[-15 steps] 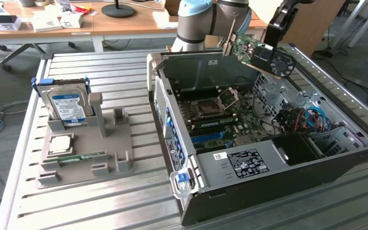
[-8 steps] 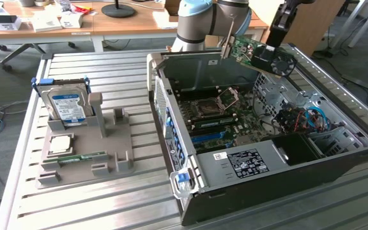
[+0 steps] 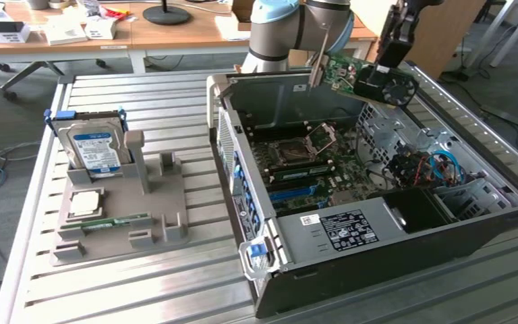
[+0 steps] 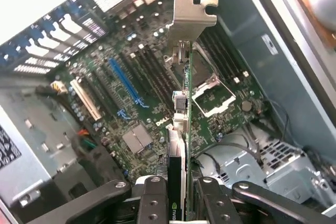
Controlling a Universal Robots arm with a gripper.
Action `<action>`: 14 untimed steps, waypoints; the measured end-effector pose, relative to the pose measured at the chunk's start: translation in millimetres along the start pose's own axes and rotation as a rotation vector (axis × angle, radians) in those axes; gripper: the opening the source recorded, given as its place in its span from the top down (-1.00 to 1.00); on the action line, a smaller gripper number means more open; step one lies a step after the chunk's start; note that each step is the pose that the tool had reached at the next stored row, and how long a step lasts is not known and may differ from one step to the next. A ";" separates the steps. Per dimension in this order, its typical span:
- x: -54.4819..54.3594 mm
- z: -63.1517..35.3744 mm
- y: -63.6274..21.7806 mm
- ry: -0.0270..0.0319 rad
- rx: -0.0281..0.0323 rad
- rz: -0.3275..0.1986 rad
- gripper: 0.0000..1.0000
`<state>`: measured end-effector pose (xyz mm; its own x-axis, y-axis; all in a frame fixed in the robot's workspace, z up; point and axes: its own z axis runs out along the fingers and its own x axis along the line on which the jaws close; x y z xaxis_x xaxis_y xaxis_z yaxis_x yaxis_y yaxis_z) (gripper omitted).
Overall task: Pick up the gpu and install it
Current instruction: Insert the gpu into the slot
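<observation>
Jaws clamp gpu [image 4: 181, 124] above case [image 3: 403, 270]; motherboard [image 4: 142, 56] inside.

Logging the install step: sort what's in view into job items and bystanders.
Job: gpu, gripped by the tool; open computer case; motherboard.
Lying about: hard drive, memory stick, square silver chip, grey holder they sit in.

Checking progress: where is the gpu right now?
In the exterior view's upper right, the gpu hangs in the claw above the open computer case, over its motherboard, not yet seated.
</observation>
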<state>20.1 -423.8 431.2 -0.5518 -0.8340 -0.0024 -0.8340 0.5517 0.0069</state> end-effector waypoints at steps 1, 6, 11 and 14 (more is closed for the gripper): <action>0.0 0.0 0.0 0.0007 0.0003 -0.018 0.47; 0.0 0.2 0.0 0.0040 0.0018 -0.109 0.47; 0.0 0.5 0.0 0.0071 0.0034 -0.200 0.47; 0.0 0.6 0.0 0.0090 0.0042 -0.254 0.47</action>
<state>20.1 -423.8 430.6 -0.3240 -0.9460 0.0054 -0.9460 0.3240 0.0031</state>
